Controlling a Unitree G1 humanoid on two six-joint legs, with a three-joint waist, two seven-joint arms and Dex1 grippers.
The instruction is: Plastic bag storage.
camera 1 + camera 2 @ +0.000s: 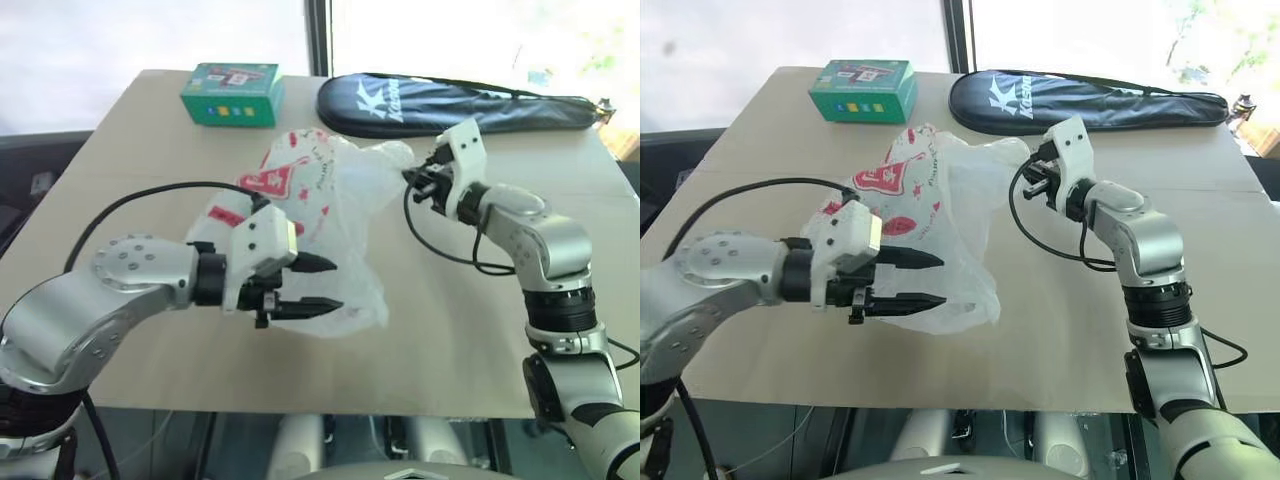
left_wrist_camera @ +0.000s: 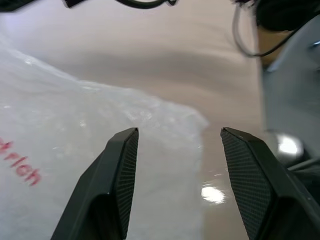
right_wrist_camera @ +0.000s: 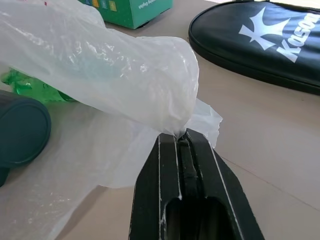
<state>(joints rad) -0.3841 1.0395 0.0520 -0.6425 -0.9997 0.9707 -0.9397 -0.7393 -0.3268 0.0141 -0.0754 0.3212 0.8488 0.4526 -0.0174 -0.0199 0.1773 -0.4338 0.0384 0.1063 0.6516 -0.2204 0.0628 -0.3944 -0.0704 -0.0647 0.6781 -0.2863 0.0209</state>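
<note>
I see one plastic bag [image 1: 300, 215], one green box [image 1: 232, 93] and one black racket cover [image 1: 450, 103] on the worktop [image 1: 450, 330]. My right gripper [image 3: 181, 137] pinches the bag's edge. My left gripper [image 1: 325, 285] has its jaws wide, holding nothing.

Green bottle [image 3: 30, 87] veiled behind plastic bag [image 3: 100, 65]; dark cylinder [image 3: 20, 130] edge-cropped.

Count on the beige surface [image 1: 450, 340]: one crinkly translucent white plastic bag with red print [image 1: 320, 200]; one green cardboard box [image 1: 231, 93]; one long black racket cover [image 1: 450, 103]; one green bottle [image 3: 30, 87].
</note>
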